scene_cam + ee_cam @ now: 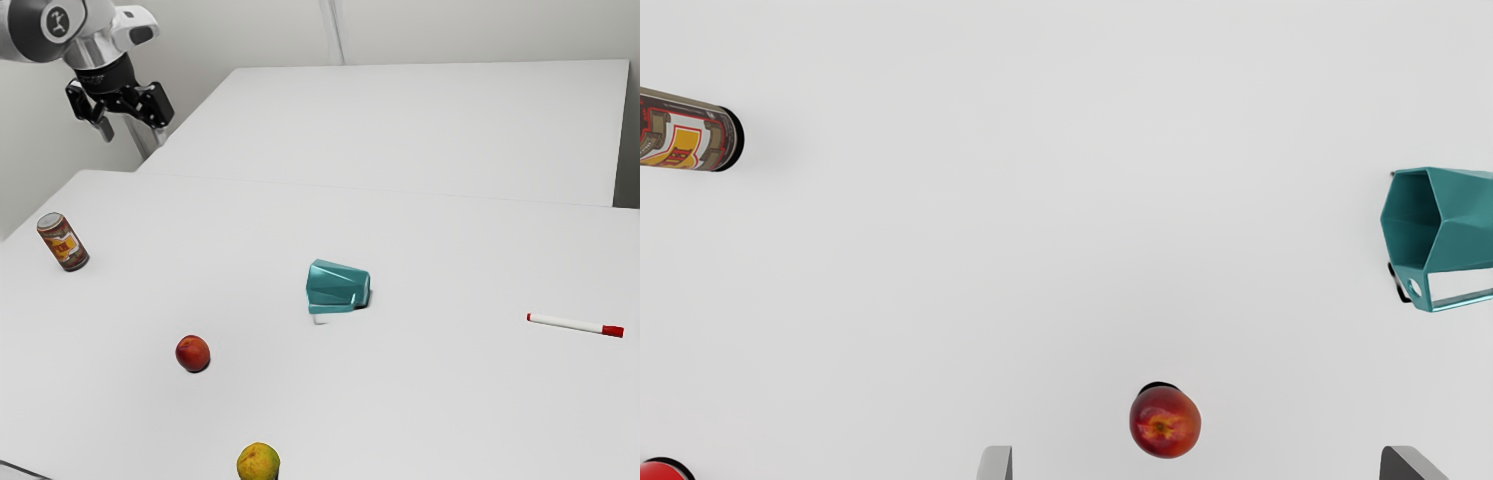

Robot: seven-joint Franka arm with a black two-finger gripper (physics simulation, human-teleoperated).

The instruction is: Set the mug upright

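Mug (338,286) lies on its side, well in from the table's (450,410) far edge; the end effector (132,133) hangs raised, fingers spread wide.

I see a glossy, smooth-faceted mug (338,286) on a smooth, matt table (440,410) — and at nine o'clock in the exterior view, a can (64,244) with a metal-looking top.

Bright, diffuse light; dark shadow hugging peach (1165,427); soft glints on mug (338,286).
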